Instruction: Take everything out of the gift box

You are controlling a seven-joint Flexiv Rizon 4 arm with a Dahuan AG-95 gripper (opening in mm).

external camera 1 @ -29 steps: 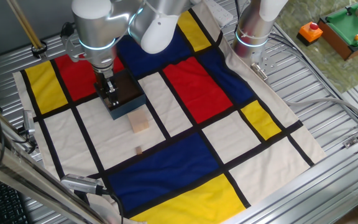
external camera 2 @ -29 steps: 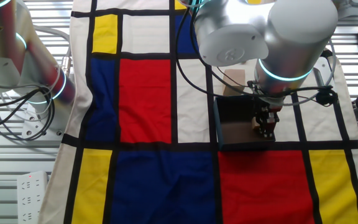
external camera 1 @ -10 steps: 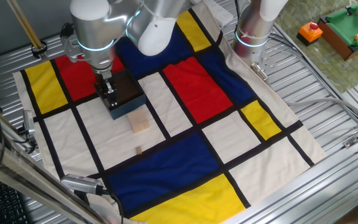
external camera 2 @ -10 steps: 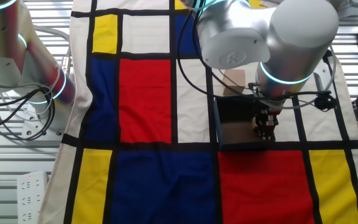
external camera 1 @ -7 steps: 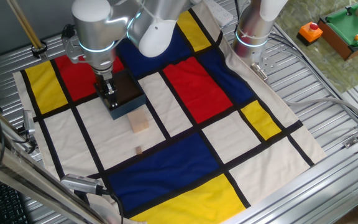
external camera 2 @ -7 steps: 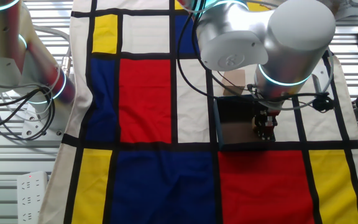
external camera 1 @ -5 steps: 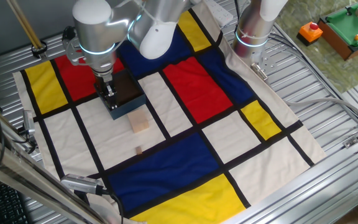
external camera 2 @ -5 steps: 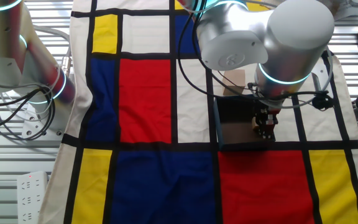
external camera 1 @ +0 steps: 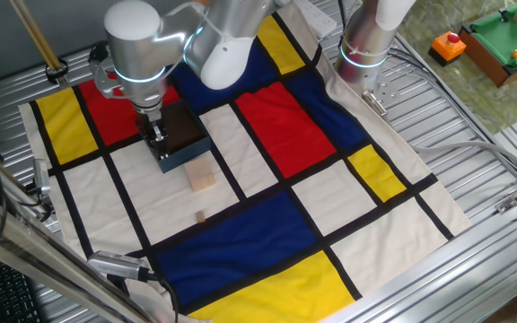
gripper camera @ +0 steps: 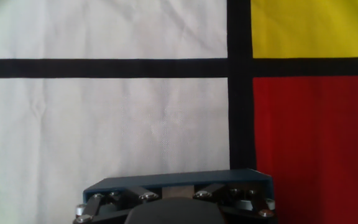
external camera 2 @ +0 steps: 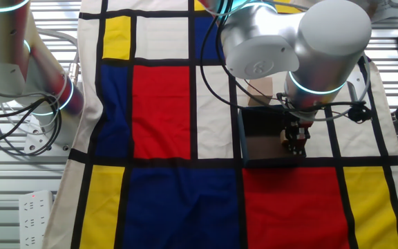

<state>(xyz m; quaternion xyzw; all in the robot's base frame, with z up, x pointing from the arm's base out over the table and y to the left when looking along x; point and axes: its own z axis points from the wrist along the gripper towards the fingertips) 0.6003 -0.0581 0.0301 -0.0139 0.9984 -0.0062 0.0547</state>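
The blue-grey gift box (external camera 1: 183,154) with its dark brown inside sits on the checked cloth, and its far wall (gripper camera: 179,180) fills the bottom of the hand view. My gripper (external camera 1: 158,141) reaches down into the box at its corner, where (external camera 2: 296,144) it stands by the box's wall (external camera 2: 241,138). A small tan block (gripper camera: 178,193) sits between the fingers, and the gripper (gripper camera: 178,198) looks shut on it. Outside the box, a pale beige cube (external camera 1: 203,176) lies on a white patch, partly hidden by the arm in the other view (external camera 2: 260,86). A smaller tan block (external camera 1: 200,216) lies nearer the front.
A second arm's base (external camera 1: 366,45) stands at the cloth's far edge (external camera 2: 26,69). A green-topped toy table (external camera 1: 501,40) and an orange object (external camera 1: 447,45) lie off the cloth to the right. Ridged metal tabletop (external camera 1: 474,179) surrounds the cloth; cables and a power strip (external camera 2: 36,207) lie beside it.
The arm's upper body has hardly moved sideways. The gripper has stayed low in the same corner of the box, and the blocks on the cloth have not moved.
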